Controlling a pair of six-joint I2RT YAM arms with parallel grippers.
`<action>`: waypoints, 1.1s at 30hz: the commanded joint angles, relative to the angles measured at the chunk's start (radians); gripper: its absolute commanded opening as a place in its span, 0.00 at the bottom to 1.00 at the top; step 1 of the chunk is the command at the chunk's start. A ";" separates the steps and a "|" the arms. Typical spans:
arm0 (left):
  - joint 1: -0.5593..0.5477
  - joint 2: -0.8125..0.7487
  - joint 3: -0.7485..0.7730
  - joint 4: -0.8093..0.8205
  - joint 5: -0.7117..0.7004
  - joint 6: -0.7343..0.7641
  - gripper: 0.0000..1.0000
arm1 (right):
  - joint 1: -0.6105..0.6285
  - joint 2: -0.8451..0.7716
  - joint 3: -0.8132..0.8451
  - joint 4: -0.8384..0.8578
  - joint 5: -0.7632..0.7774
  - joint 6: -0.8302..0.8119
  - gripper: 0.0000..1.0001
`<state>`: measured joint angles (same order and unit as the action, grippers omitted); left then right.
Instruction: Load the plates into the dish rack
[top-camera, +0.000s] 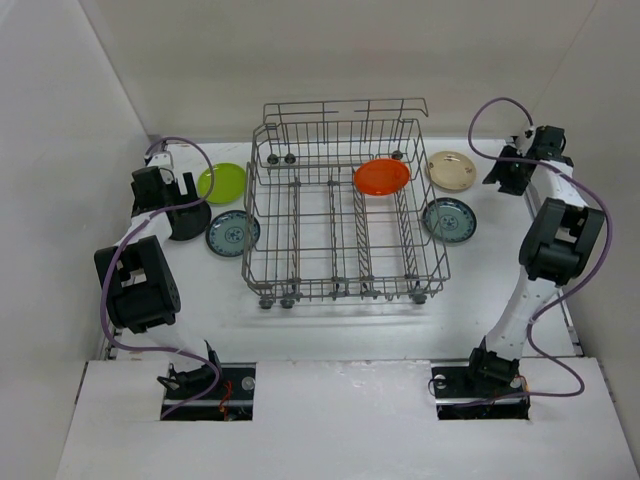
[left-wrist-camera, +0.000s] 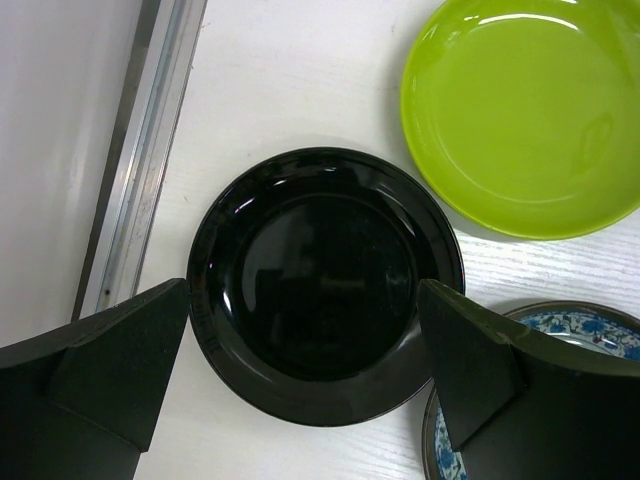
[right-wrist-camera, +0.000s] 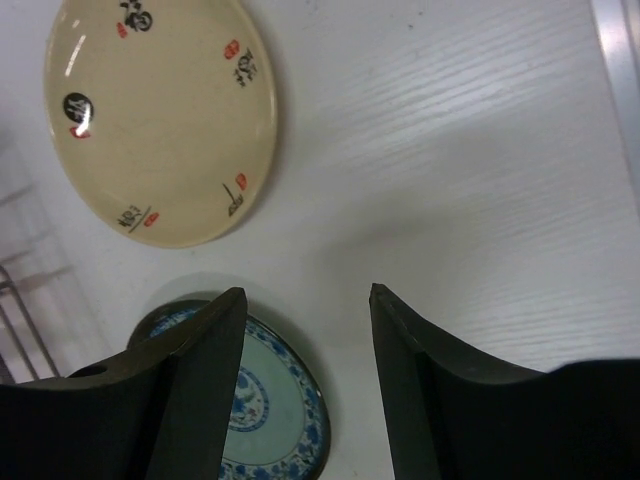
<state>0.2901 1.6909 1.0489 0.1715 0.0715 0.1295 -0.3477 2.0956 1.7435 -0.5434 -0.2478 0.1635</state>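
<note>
The grey wire dish rack (top-camera: 345, 215) stands mid-table with an orange plate (top-camera: 381, 177) resting in its back right part. Left of it lie a lime green plate (top-camera: 221, 183), a teal patterned plate (top-camera: 232, 233) and a black plate (left-wrist-camera: 325, 285). My left gripper (left-wrist-camera: 305, 290) hovers open over the black plate, one finger on each side of it. Right of the rack lie a cream plate (right-wrist-camera: 160, 115) and another teal plate (right-wrist-camera: 275, 410). My right gripper (right-wrist-camera: 307, 292) is open over bare table, just right of that teal plate, holding nothing.
A metal rail (left-wrist-camera: 130, 190) runs along the table's left edge close to the black plate, and another rail (right-wrist-camera: 620, 60) borders the right side. White walls enclose the table. Purple cables (top-camera: 560, 190) loop off both arms.
</note>
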 joint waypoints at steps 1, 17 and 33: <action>-0.001 -0.042 0.053 0.003 0.002 -0.001 1.00 | -0.010 0.032 0.100 0.028 -0.116 0.053 0.58; -0.013 -0.020 0.071 -0.026 -0.019 0.019 1.00 | 0.019 0.268 0.323 0.022 -0.128 0.059 0.51; -0.022 -0.019 0.042 -0.043 -0.030 0.045 1.00 | 0.100 0.414 0.490 -0.003 -0.048 0.025 0.16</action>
<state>0.2699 1.6913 1.0908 0.1226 0.0490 0.1635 -0.2626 2.4962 2.1712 -0.5457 -0.3313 0.2031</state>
